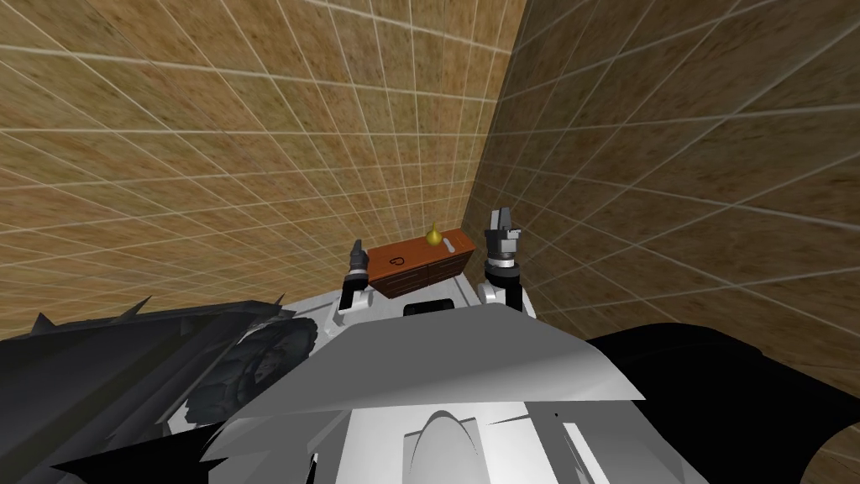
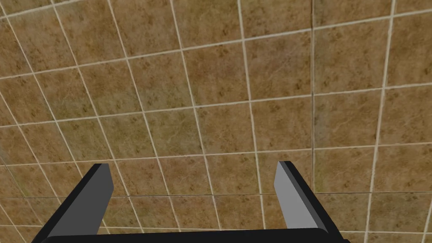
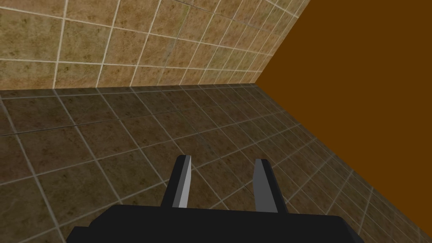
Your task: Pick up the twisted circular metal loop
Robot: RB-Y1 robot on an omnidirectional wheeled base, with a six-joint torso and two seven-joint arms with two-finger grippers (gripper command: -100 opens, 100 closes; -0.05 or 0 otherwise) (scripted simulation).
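The twisted loop (image 1: pixel 397 261) lies flat on the top of a low reddish-brown drawer cabinet (image 1: pixel 438 271), toward that top's left end. It shows as a thin dark ring against the wood, too small to make out its twist. Nothing touches it. Farther along the same top, near the back edge, stands a small golden vessel (image 1: pixel 433 238) with a round belly and a narrow neck. Just to the right of that lies a small pale grey object (image 1: pixel 451 245) that I cannot identify. The cabinet sits in a corner where two brown tiled walls (image 1: pixel 252 126) meet.

The left gripper (image 1: pixel 359 247) hangs just beside the cabinet's left end, near the loop but apart from it. Its fingers (image 2: pixel 291 198) stand wide, with nothing between them.

The right gripper (image 1: pixel 502 215) is raised beside the cabinet's right end, well apart from the loop. Its fingers (image 3: pixel 184 181) stand narrow, a clear gap between them, holding nothing. Ahead of them is tiling and a flat orange-brown surface (image 3: pixel 363 97).
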